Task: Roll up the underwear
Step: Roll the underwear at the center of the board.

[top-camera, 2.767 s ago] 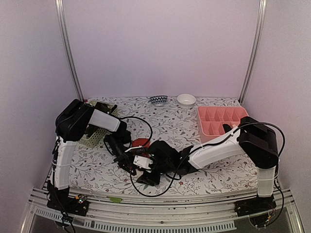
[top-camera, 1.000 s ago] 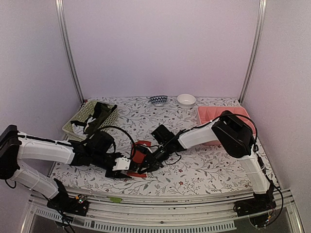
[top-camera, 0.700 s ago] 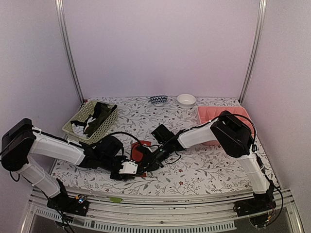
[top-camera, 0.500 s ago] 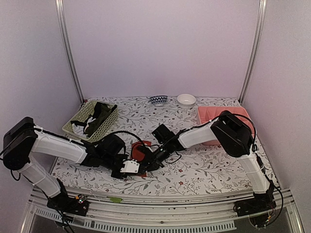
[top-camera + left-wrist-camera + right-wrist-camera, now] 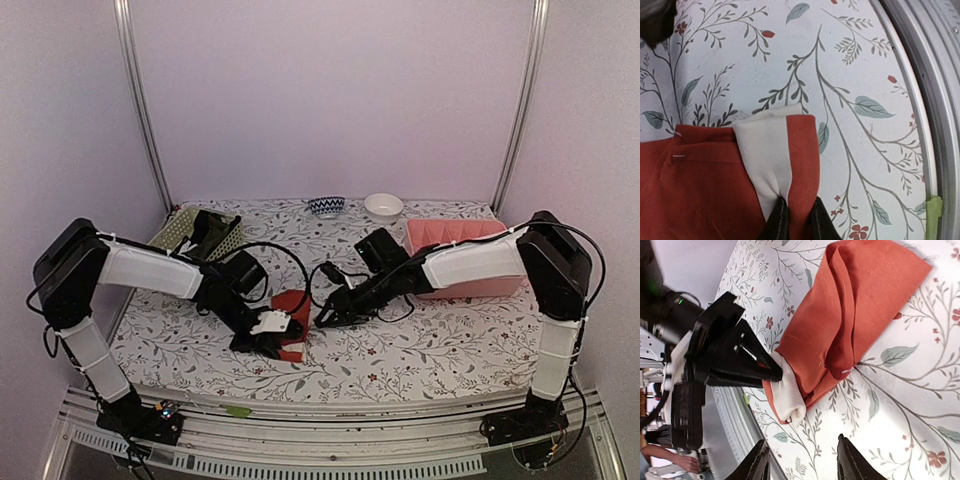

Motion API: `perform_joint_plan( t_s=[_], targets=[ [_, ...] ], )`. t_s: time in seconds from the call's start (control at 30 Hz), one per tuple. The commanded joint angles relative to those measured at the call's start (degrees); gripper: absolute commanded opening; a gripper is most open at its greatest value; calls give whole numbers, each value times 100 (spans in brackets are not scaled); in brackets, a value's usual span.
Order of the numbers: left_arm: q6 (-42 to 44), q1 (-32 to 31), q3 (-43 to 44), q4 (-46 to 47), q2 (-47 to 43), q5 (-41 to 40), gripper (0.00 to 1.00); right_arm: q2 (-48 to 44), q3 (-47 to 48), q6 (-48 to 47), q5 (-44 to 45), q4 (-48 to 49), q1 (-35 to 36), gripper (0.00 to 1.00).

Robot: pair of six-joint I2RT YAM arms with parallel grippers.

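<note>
Red-orange underwear (image 5: 292, 305) lies flat on the floral tablecloth (image 5: 430, 345), well left of the pink tray (image 5: 465, 255) & a bit nearer the arm bases than it. It's folded into a narrow strip, w/ the cream-white part (image 5: 765, 150) at the end farther from the tray.

L gripper (image 5: 797, 222) is pinched tight on that end, nipping the fold where cream meets red. Prob. this is to lift the edge & start the roll, as a free end is where a roll would begin.

R gripper (image 5: 802, 460) hovers btwn garment & tray, fingers spread, nothing in them, just off the cloth. It looks placed to pin or guide the strip w/o crowding the L arm.

Roll not yet begun: no turn of cloth shows, only the fold.

Dark cloth (image 5: 208, 228), prob. the black pair, sits in the green basket (image 5: 176, 226), beyond the red pair as seen from the tray & farther back. No gripper is on it.
</note>
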Motion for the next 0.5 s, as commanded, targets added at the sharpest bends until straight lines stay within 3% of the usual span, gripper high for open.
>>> perform_joint_plan(
  t_s=[0.0,0.2,0.33,0.47],
  targets=[
    [449,364,474,-2098,955,1011,0,-1015,-815,-1022,1570,95,346,48],
    [945,722,1559,-3583,2310,1657,0,-1792,-1579,-1842,2488,792,1019,55],
    [1322,953,2355,-4652,3203,2133,0,-1437,-1253,-2517,2859,723,1439,58],
    [1429,1031,2670,-4932,3500,2279,0,-730,-563,-3355,3081,629,1670,58]
  ],
)
